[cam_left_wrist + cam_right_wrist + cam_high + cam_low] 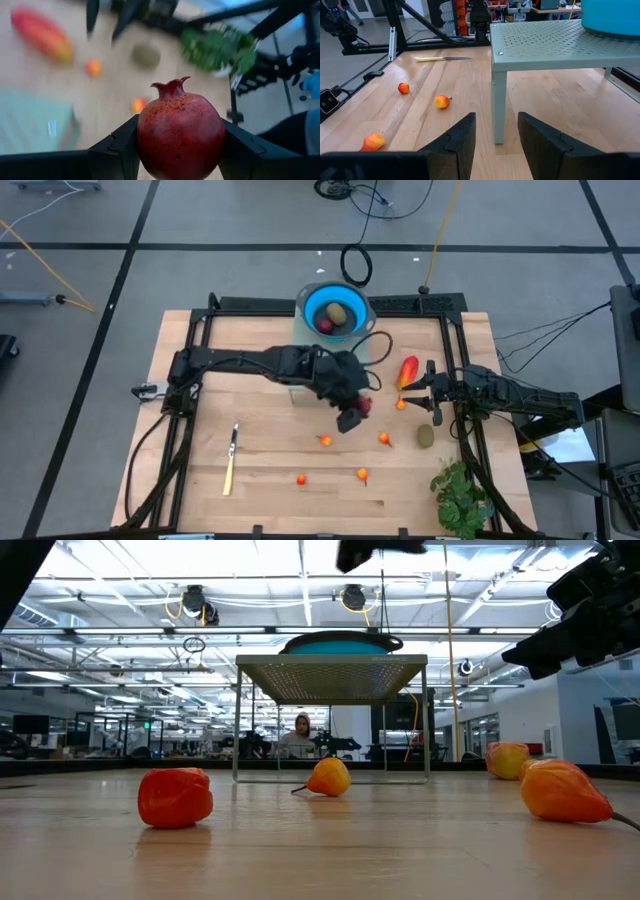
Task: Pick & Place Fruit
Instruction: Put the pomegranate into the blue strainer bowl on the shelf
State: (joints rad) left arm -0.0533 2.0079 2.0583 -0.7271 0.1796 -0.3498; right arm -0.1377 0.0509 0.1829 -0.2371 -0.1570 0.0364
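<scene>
The left gripper (352, 412) is over the middle of the table, its fingers closed around a dark red pomegranate (180, 131); in the left wrist view the fruit sits squarely between both pads, crown up. The right gripper (418, 387) waits near the table's right side with its fingers parted and nothing between them.

The bowl (307, 304), blue, stands on a perforated stand (555, 35) at the far edge and already holds one red and one olive piece. Still on the wood: the red-and-yellow piece (408, 370), an olive oval (426, 436), and several small orange fruits (362, 474) scattered toward the near side. The knife (231, 460) and the plant (462, 495) lie apart from the work.

Judgement: the step in hand is the carry to the bowl. To do it well, the grip should be held firm, since the fruit is round and smooth. The arm should gain height to clear the stand's edge and the bowl rim, arrive above the bowl's middle, then lower before opening. Releasing high risks a bounce off the two pieces already inside.
</scene>
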